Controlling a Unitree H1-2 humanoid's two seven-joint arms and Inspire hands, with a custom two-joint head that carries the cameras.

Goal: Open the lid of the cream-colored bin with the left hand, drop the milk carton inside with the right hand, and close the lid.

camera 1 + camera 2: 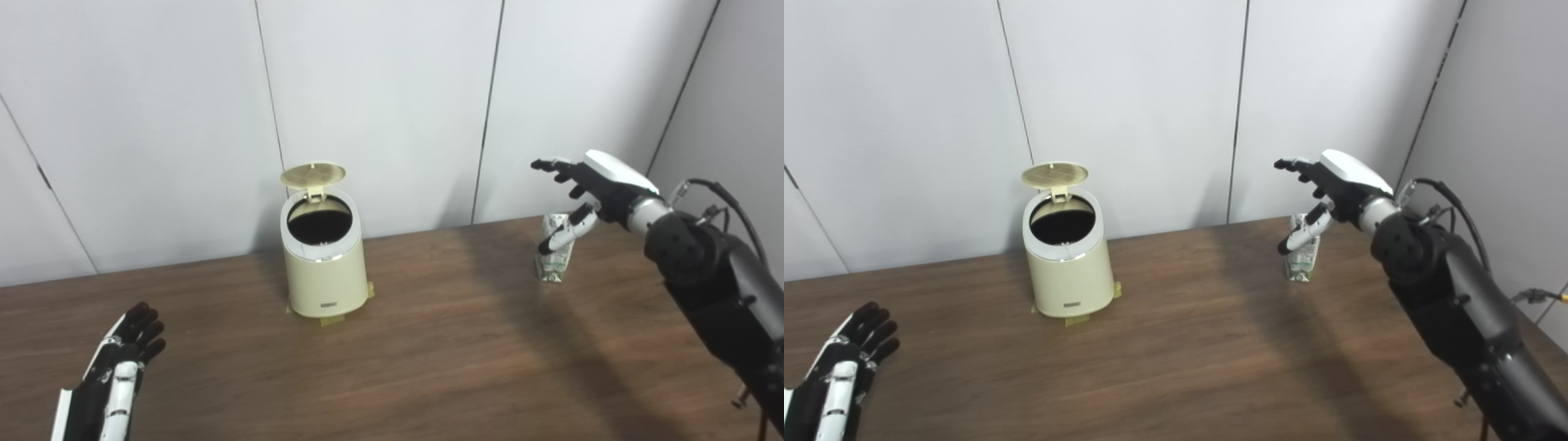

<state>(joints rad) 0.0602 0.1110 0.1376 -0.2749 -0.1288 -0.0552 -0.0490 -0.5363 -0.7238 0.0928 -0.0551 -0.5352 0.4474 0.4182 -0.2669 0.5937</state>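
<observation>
We see the milk carton (554,254) standing upright on the table (429,355) at about two o'clock from the table's middle, near the back wall (380,92). It is a small gable-topped paper carton; we judge it light, a little soft in the walls and easy to tip or crush, so the safest hold looks like a gentle pinch across its two flat sides around mid-height, below the folded top.

Our right hand (588,190) hovers over and just beside the carton, released, with its fingers spread and nothing in its grasp. The thumb (566,231) hangs in front of the carton's upper part, but we cannot tell whether it touches it. The carton is not yet taken.

The bin (321,263) stands at about eleven o'clock from the table's middle, well apart from the carton, on bits of yellowish tape (334,320). Its lid (313,174) is already tipped up at the back, and the dark round mouth shows clear.

Our left hand (119,361) hovers still above the table at about eight o'clock, well apart from the bin, its fingers loosely stretched and holding nothing.

We judge that the opening is done, and that the grasp, the drop and the closing remain.
</observation>
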